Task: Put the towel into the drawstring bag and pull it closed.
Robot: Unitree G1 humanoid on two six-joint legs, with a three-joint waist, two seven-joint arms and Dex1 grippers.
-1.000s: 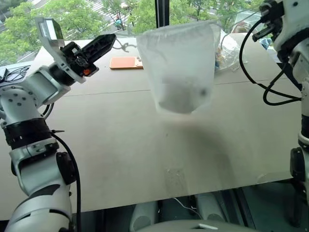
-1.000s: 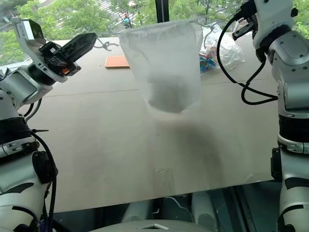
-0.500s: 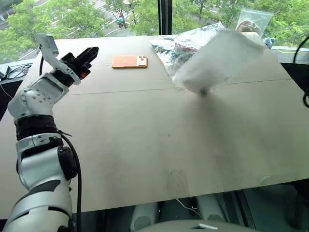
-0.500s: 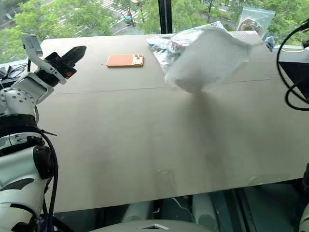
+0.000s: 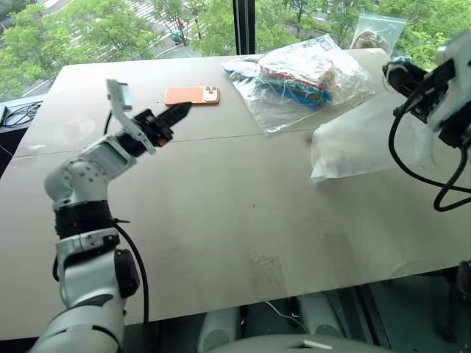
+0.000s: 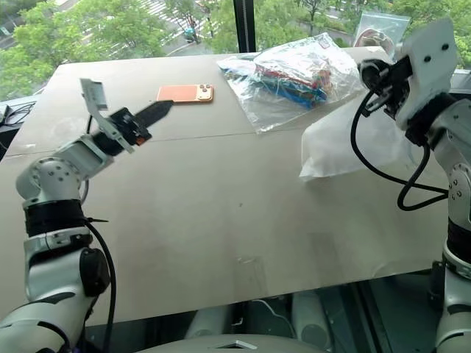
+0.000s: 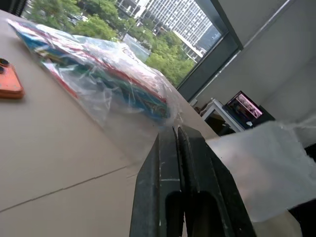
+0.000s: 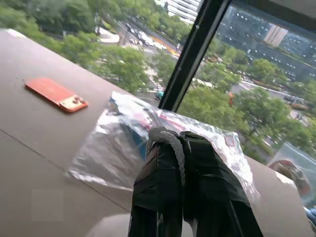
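**Bag on the right, cord in the right jaws**

Beige tabletop (image 5: 221, 220) before a window, trees beyond. Over the table's right side hangs the drawstring bag (image 5: 353, 143), swung out and pale, its long axis running across the table toward the right arm; a denser white patch inside it is probably the towel (image 5: 340, 157), though its outline cannot be made out. The right gripper (image 8: 180, 148) is closed on a thick white cord, seemingly the bag's drawstring, which loops over the fingertips in the right wrist view. The left gripper (image 5: 179, 111) hovers over the table's left half, fingers pressed together on nothing, pointing toward the orange phone (image 5: 191, 95) and well apart from the bag. Between them, at the far edge, rests a clear plastic bag of colourful items (image 5: 298, 73). The bag hangs to the right of the left fingertips; any counter-pull would need the left arm to cross toward it.
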